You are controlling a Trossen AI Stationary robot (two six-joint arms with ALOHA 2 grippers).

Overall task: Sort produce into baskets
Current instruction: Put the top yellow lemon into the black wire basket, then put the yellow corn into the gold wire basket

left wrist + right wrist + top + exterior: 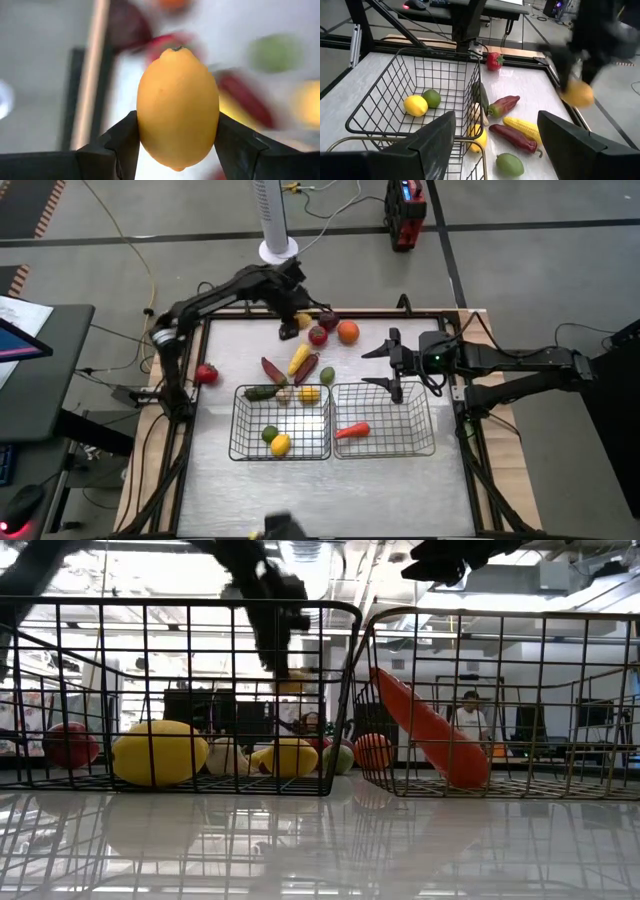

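My left gripper (300, 320) is at the table's far middle, shut on an orange-yellow fruit (177, 105), which also shows in the right wrist view (579, 94). My right gripper (388, 365) is open and empty over the far rim of the right basket (420, 420), which holds an orange-red carrot (352, 431) leaning on its wall. The left basket (245, 425) holds a lime (268, 434) and a lemon (281, 445). Loose produce lies beyond the baskets: an orange (348, 332), a red apple (318, 335), corn (299, 359) and a cucumber (260, 392). My left gripper pinches the fruit's two long sides (142, 125) between its two fingers, around its middle. The fingers (120, 145) come from above, pointing down. The fruit's pointed tip (176, 49) faces away from the wrist. The fruit sits lifted clear of the table.
A red round piece (206, 374) lies alone near the table's left edge. Long red pieces (272, 369) and a green round one (327, 375) crowd the baskets' far side. The table's near part (320, 490) is bare. People and furniture stand in the room behind (468, 720).
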